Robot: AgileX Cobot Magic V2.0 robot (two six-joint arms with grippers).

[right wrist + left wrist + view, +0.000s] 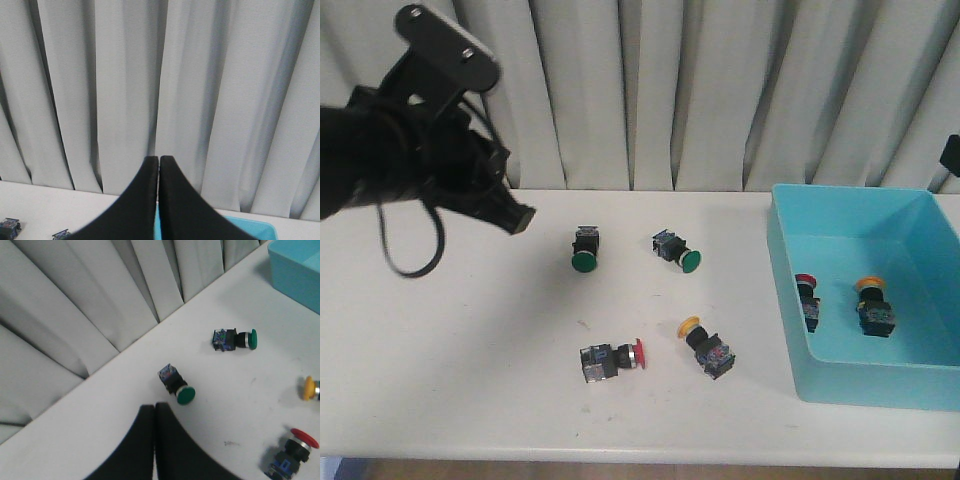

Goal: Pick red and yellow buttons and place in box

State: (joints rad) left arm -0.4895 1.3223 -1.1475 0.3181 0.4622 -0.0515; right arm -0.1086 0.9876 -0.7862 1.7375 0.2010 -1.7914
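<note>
A red button (pixel 610 359) and a yellow button (pixel 707 347) lie on the white table near its front middle. The red one also shows in the left wrist view (pixel 294 455), with the yellow cap (pixel 309 388) at that view's edge. The turquoise box (pixel 788 265) stands at the right and holds a red button (pixel 808 299) and a yellow button (pixel 873 305). My left gripper (pixel 520 217) (pixel 154 408) is shut and empty, raised over the table's left side. My right gripper (pixel 159 160) is shut and empty, facing the curtain above the box (pixel 260 231).
Two green-capped buttons (pixel 585 249) (pixel 676 250) lie at the middle back of the table; they also show in the left wrist view (pixel 176 385) (pixel 235 339). A pleated grey curtain (pixel 700 90) hangs behind the table.
</note>
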